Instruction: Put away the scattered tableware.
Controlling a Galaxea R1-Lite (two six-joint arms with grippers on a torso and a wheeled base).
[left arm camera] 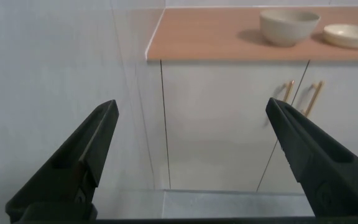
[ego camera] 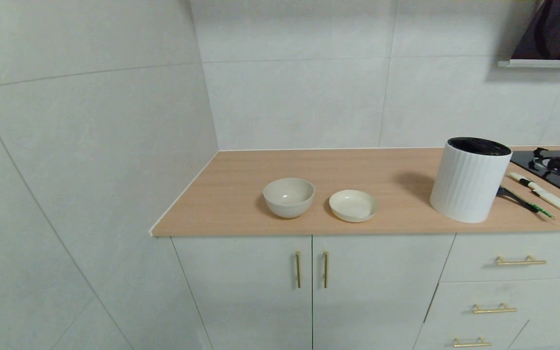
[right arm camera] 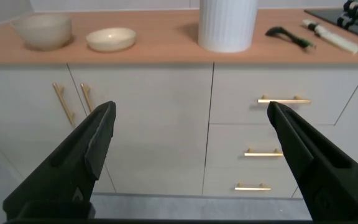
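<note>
The left claw (left arm camera: 194,158) hangs spread wide and empty, below the surface (ego camera: 241,194), facing the cabinet doors (ego camera: 309,287). The right claw (right arm camera: 191,158) is spread too, before the drawers (ego camera: 513,262). On the surface, the deep bowl (ego camera: 288,197) has the shallow dish (ego camera: 353,205) just beside it at 3 o'clock. Farther that way stands the ribbed white holder (ego camera: 469,180), upright. A dark-handled utensil (ego camera: 523,200) and a pale knife (ego camera: 547,196) lie at its 3 o'clock side.

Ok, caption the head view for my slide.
A bowl, shallow dish and white ribbed holder on a wooden counter, knife by the stove.
</note>
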